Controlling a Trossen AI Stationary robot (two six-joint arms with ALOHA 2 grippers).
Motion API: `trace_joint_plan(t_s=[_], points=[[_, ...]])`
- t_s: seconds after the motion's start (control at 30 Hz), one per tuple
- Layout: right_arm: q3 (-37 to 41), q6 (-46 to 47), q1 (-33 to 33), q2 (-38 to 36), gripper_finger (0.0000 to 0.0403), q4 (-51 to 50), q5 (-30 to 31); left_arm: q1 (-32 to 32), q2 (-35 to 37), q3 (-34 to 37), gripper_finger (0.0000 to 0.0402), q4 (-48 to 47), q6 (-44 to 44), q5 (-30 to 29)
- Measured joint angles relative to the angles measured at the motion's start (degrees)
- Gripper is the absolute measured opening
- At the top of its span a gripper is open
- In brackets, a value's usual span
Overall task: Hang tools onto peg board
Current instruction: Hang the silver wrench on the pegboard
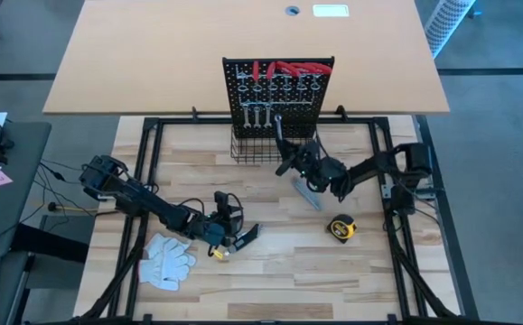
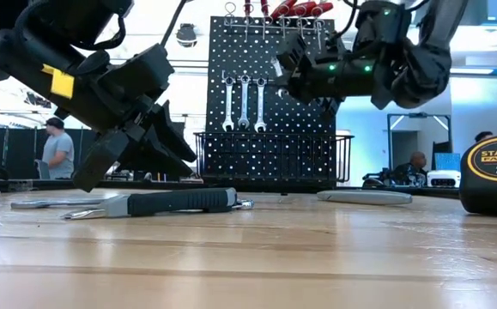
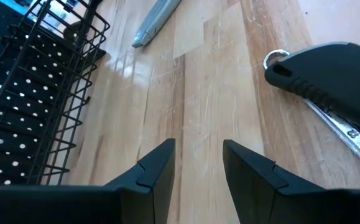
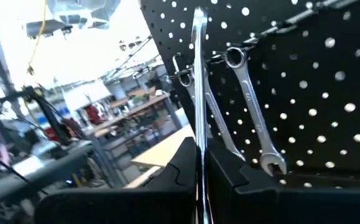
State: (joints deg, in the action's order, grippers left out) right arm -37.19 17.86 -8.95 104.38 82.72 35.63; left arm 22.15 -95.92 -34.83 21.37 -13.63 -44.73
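My left gripper hangs low over the near part of the table with its fingers partly apart and nothing between them. The black-handled tool lies flat on the wood just beside it, toward the middle of the table, its long axis running roughly along the table's width; in the left wrist view its handle end sits off to one side of my open fingers, not between them. White gloves lie near that arm's outer side and are none of my concern.

Further right, the peg board stands upright at the back of the table, red-handled pliers along its top row and hung wrenches below, a wire basket at its foot.

My right gripper is closed on a wrench — held up against the board face, its long axis close to upright, beside a wrench already on a hook. That arm is plainly the nearer one; the move turns on bringing the wrench's ring end onto a free hook, and I cannot tell whether it has caught yet.

A grey knife and a tape measure lie on the wood on the right side. Beyond the table, a person stands in the workshop.
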Motion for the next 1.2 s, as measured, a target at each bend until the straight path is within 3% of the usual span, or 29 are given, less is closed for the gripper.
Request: trace_joint_plan(t_s=[0.13,0.27,0.37,0.77,1.2], points=[[0.0,2.5,-2.2,-0.2,0.0018,0.1,-0.1,0.0,0.0,0.0,0.0129,0.0,0.7,0.0],[0.0,7.6,-4.5,-0.1,0.0018,-0.7,-5.9,0.0,0.0,0.0,0.0129,0.2,0.7,0.0],[0.0,9.1,-5.2,-0.1,0.0018,-2.7,-7.0,0.0,0.0,0.0,0.0129,0.2,0.8,0.0],[0.0,13.2,-6.0,-0.1,0.0019,-4.8,-6.7,0.0,0.0,0.0,0.0129,0.2,0.8,0.0],[-0.1,18.7,-7.2,-0.1,0.0046,-6.9,-6.7,0.0,0.0,0.0,0.0129,0.2,0.9,0.0]])
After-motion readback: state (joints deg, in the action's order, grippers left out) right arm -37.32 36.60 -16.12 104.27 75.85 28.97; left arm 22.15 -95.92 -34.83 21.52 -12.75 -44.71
